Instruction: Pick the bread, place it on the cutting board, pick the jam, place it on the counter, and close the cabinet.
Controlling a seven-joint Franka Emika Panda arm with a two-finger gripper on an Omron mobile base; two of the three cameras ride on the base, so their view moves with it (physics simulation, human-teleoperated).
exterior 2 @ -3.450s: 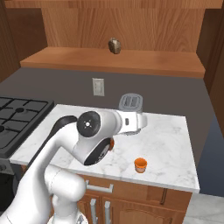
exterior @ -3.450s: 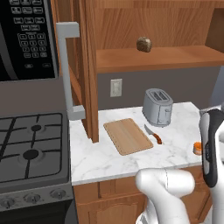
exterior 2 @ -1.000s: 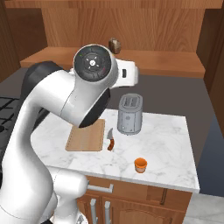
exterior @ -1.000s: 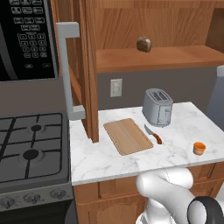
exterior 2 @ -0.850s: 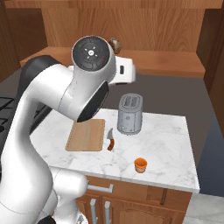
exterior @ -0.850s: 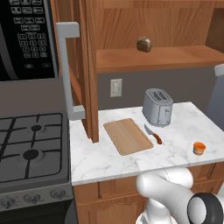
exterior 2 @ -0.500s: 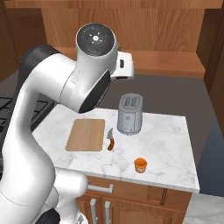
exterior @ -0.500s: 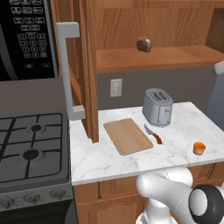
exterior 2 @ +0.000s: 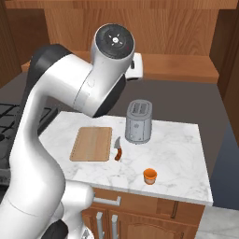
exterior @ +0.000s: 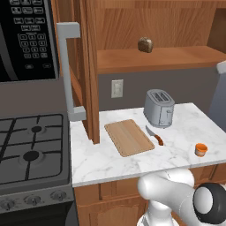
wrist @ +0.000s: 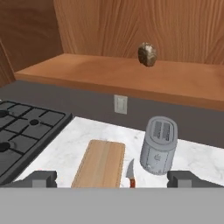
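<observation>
Veined marble counter [exterior: 185, 128], stove [exterior: 31, 145] (gas) beside, open wooden cabinet [exterior: 88, 66]

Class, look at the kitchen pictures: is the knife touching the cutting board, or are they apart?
Apart. In the right base view a strip of white counter shows between the knife and the right edge of the cutting board.
</observation>
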